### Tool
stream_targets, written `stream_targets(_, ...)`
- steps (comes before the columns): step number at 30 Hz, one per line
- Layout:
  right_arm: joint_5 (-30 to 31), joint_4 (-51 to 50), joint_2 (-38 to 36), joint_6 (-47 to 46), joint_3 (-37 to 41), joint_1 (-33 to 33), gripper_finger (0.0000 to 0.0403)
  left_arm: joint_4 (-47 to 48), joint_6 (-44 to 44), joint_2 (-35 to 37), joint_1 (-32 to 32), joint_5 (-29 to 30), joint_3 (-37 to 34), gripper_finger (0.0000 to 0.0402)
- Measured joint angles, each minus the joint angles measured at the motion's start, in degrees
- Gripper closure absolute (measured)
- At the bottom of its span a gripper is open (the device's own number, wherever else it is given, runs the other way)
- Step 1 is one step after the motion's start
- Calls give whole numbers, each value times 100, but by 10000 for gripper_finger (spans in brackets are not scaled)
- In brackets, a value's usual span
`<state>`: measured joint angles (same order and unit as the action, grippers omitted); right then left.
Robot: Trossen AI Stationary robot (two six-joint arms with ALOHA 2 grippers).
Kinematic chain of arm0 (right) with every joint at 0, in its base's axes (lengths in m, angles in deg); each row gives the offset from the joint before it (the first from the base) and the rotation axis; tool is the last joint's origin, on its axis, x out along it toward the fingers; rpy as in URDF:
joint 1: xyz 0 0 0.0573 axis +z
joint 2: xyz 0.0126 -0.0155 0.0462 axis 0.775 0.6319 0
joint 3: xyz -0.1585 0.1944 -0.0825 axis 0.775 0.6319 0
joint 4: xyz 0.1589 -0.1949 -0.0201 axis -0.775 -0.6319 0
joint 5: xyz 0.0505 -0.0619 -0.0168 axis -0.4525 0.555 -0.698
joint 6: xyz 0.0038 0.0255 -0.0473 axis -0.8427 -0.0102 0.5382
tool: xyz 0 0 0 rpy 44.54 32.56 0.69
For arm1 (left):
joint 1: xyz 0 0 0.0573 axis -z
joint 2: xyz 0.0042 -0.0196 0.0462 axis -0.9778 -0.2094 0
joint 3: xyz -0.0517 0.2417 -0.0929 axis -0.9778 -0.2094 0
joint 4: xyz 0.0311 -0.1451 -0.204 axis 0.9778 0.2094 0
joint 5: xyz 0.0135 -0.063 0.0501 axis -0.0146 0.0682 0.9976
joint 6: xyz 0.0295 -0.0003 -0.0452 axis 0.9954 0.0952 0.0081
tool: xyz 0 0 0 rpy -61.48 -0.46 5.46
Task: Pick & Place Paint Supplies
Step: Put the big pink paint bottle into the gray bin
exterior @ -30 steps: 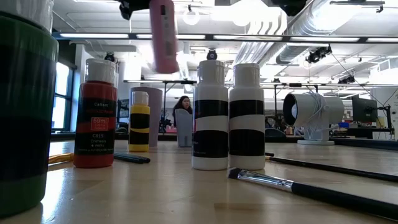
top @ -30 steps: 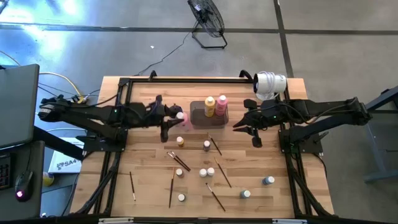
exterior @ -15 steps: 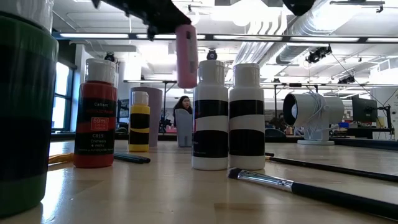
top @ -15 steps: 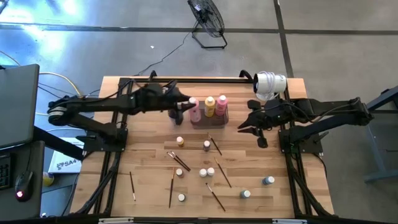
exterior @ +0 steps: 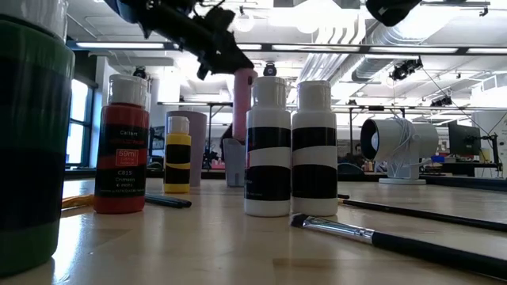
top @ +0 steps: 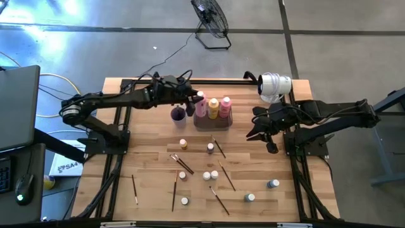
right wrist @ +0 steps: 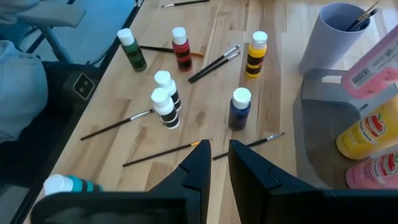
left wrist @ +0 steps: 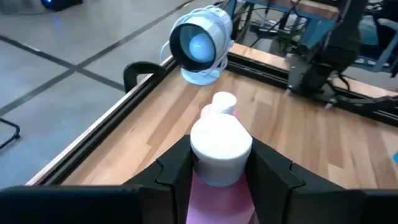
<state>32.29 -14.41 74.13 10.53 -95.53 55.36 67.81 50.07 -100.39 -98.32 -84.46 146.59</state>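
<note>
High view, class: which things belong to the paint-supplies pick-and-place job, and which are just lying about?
Job in hand: tall pink paint bottle held by the left gripper; yellow-orange paint bottle; tiny white-capped paint bottles; thin dark-handled paintbrushes.
Lying about: white round lamp-like device; black floor fan.

Pink bottle (left wrist: 219,186) base out of frame in left wrist view

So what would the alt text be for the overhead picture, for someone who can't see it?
Seen from above, the left end effector holds a pink bottle over a grey tray beside two more bottles. Small bottles and brushes lie scattered on the wooden table; the right arm waits nearby.
</note>
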Motion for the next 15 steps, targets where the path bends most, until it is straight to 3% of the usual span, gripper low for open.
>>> stream_targets(7,45,-4,0,14,0,0,355,-267,-37,-424,14,48,2,280)
stream_targets(15,150,-17,0,17,0,0,355,-279,104,-860,12,914,2,280)
